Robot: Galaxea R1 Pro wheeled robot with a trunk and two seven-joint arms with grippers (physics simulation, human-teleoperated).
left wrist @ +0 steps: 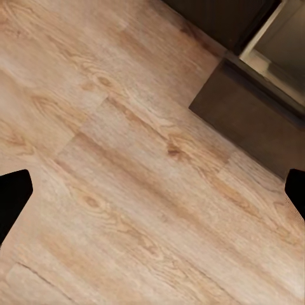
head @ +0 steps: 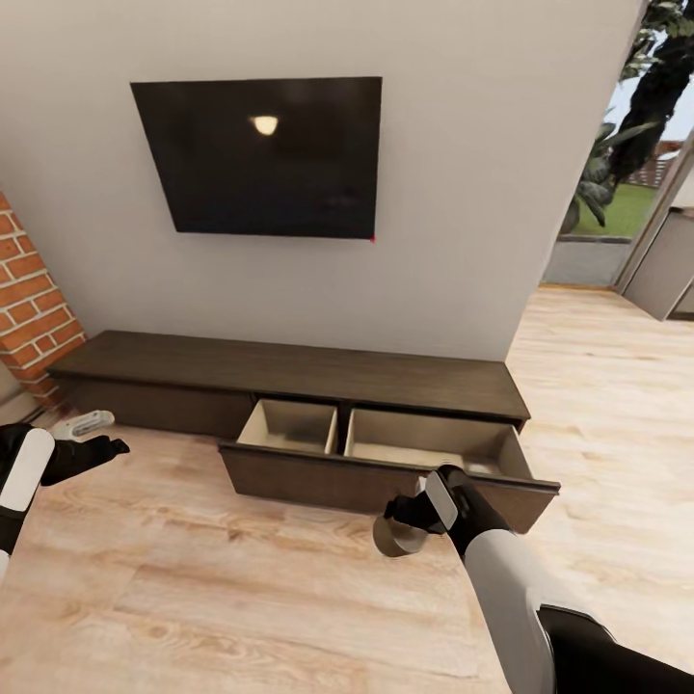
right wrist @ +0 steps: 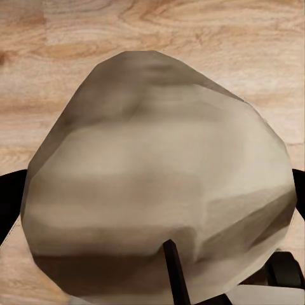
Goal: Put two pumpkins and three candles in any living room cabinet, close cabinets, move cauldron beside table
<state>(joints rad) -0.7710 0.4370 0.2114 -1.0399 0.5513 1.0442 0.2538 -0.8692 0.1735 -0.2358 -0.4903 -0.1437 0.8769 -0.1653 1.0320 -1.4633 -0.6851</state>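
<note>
My right gripper [head: 403, 518] is shut on a pale grey-green candle [head: 393, 540], held just in front of the open drawer's dark front [head: 318, 477]. In the right wrist view the candle [right wrist: 159, 184] looms large between the dark fingers [right wrist: 283, 270], its thin wick [right wrist: 171, 257] pointing at the camera. The long, low dark-brown cabinet [head: 289, 366] stands against the wall, its drawer pulled out with two pale compartments [head: 289, 424]. My left gripper [head: 104, 447] hangs open over the floor at the left. In the left wrist view its fingertips [left wrist: 14, 203] are spread wide, with the drawer corner [left wrist: 248, 114] beyond.
A black TV [head: 260, 154] hangs on the wall above the cabinet. A brick wall [head: 29, 308] stands at the left. At the right, a glass opening shows plants [head: 627, 125], with a grey cupboard [head: 670, 260] beside it. Wood floor [head: 241, 598] spreads in front.
</note>
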